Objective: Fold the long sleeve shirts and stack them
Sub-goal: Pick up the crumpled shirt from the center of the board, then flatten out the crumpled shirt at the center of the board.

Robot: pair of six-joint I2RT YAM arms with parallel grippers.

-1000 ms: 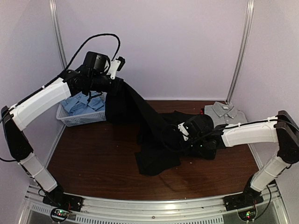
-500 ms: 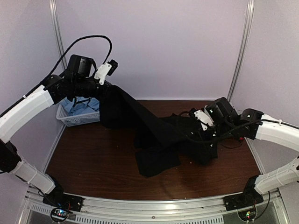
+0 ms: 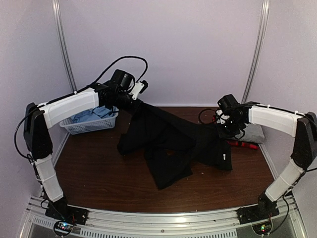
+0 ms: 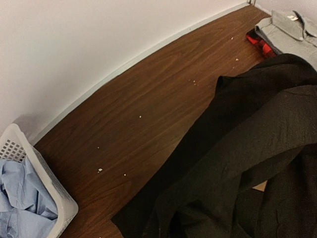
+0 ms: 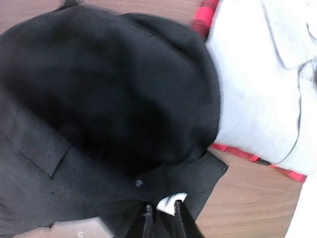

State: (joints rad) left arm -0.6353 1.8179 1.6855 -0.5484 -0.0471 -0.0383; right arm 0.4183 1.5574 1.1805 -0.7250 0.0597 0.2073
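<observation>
Near edge first: dark brown wooden table [image 3: 89, 168] carries a plain black cloth shirt [image 3: 171, 148]. Its low hem lies flat on the near side, its right part lies on the table too, only the left arm lifts the shirt. Right tool [image 5: 162, 210] is at the black shirt's right end, fingers apart, not gripping it, w/ a small white label on the cloth beyond them. Left tool [image 3: 133, 100] is at the shirt's far-left peak. Cloth hangs from it, so it's clamped on the fabric, tho its fingers don't show in the wrist view. Just right of the black shirt: folded grey collared shirt [image 4: 292, 34] atop a red-and-black plaid shirt [image 3: 242, 144]. Far left of the black shirt, apart from it: white plastic mesh basket [image 3: 86, 127] w/ a crumpled light blue shirt [image 3: 91, 115] inside.
</observation>
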